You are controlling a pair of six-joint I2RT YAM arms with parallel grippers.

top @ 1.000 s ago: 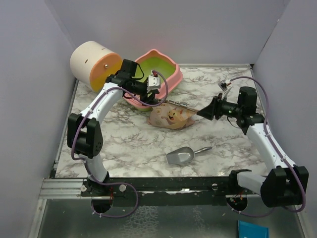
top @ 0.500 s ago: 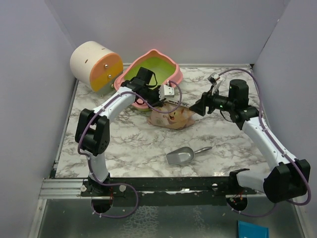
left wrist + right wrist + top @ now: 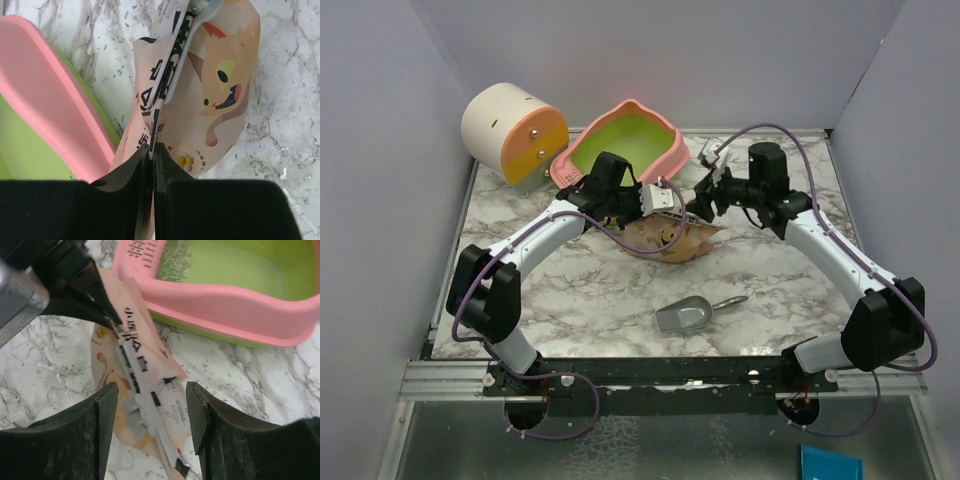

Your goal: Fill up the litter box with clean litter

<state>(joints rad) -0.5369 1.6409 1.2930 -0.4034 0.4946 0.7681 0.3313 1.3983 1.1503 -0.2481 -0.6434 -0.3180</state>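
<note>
**Left end effector** (image 3: 151, 152): closed, pinching the top edge of the litter bag (image 3: 215, 115). The bag's cat-printed body lies ahead of the fingers. A grey strip runs along that edge; whether it seals the bag cannot be told.

**Right end effector** (image 3: 150, 395): open, one finger on either side of the same bag edge, not yet closed on it.

**Litter box** (image 3: 225, 295): on the counter (image 3: 570, 290), just beyond the left end effector and to the left of the right one. The bag is near its pink wall; contact unclear.

**Clean litter** (image 3: 174, 260): one thin patch inside the box by the slotted lip, the rest of the green floor bare.

**Scoop** (image 3: 685, 316): well behind both end effectors, toward the arm bases, unheld.

**Cylinder** (image 3: 510, 130): well off to the left of the left end effector.

**Progress**: judged early. The bag is secured on one side. A second grip, getting the bag open and tipping it over the box all appear to remain, and the box is far from filled.
</note>
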